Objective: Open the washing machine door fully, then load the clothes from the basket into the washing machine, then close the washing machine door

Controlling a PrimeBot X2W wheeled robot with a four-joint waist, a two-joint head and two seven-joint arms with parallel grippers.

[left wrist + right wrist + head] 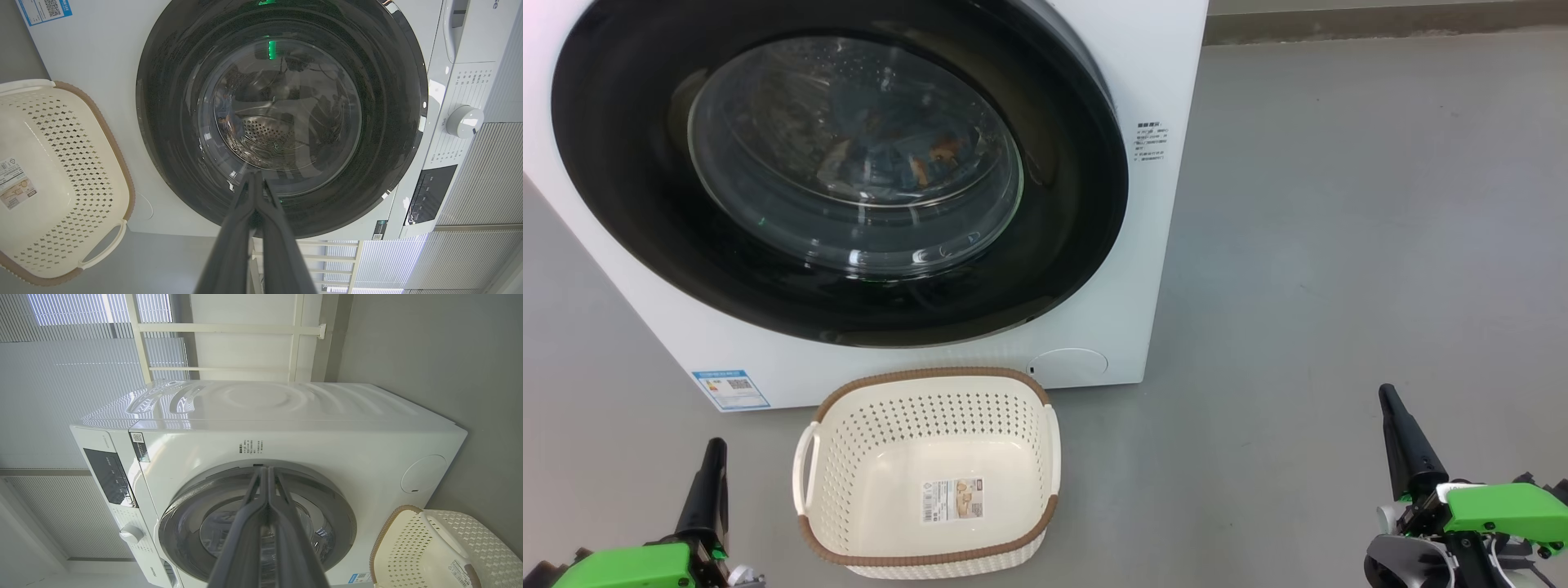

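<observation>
The left jaws and the right jaws are pressed shut on nothing, well back from the washing machine (1168,73). Ahead of them its door (849,212) sits closed, with blue clothes (915,159) behind the glass. Between the jaws, the basket (929,372) stands empty on the floor (1339,245) — so the job looks finished.

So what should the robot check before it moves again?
1. Round glossy black washing machine door closed against the white boxy washing machine: ok.
2. Door latched tight: cannot tell.
3. Blue printed clothes inside, behind the glass: ok.
4. Cream-white perforated plastic basket empty: ok.
5. Left gripper shut, holding nothing: ok.
6. Right gripper shut, holding nothing: ok.
</observation>
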